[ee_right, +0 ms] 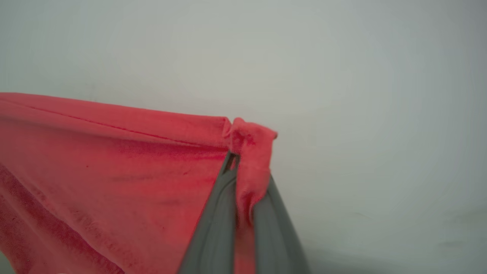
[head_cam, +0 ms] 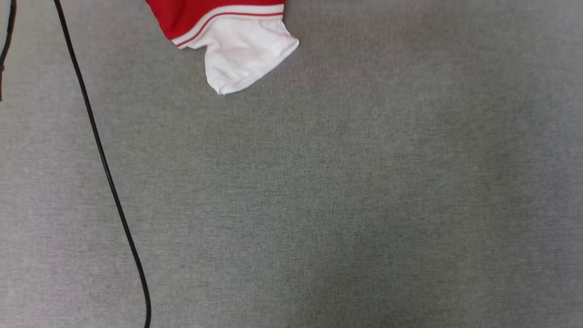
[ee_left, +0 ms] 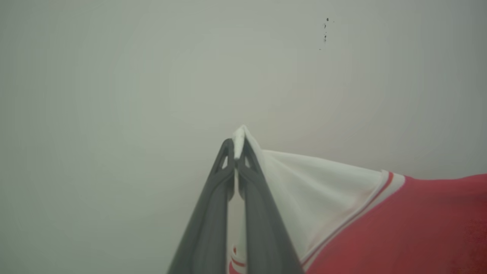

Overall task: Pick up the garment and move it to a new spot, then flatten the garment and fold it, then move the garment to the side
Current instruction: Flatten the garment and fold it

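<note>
Shirt [head_cam: 214,16]: red with a white sleeve [head_cam: 243,54]. It showed at the far edge of the surface, left of the middle, with only the sleeve end and a strip of red in the head view.
Left gripper [ee_left: 236,147]: jaws were clamped together on the tip of the white sleeve, and a small fold of cloth poked out past them.
Right gripper [ee_right: 240,164]: jaws were shut on a bunched red corner beside a stitched edge (probably the hem, though I couldn't be sure).
Surface [head_cam: 346,205]: grey cloth, bare across the middle and the near edge.
Cable [head_cam: 104,168]: black, running along the left side from the far edge to the near edge, well apart from the shirt.
Key relation: the shirt ran rightward from the left jaws and leftward from the right jaws, so its long axis lay between the two grips. Neither arm was nearer, since each held one end.
Step, as judged: carrying the shirt to a new spot, with flattening and folding not yet done.
Next move calls for: both arms keeping their spacing so the cloth came down spread out, not bunched.
</note>
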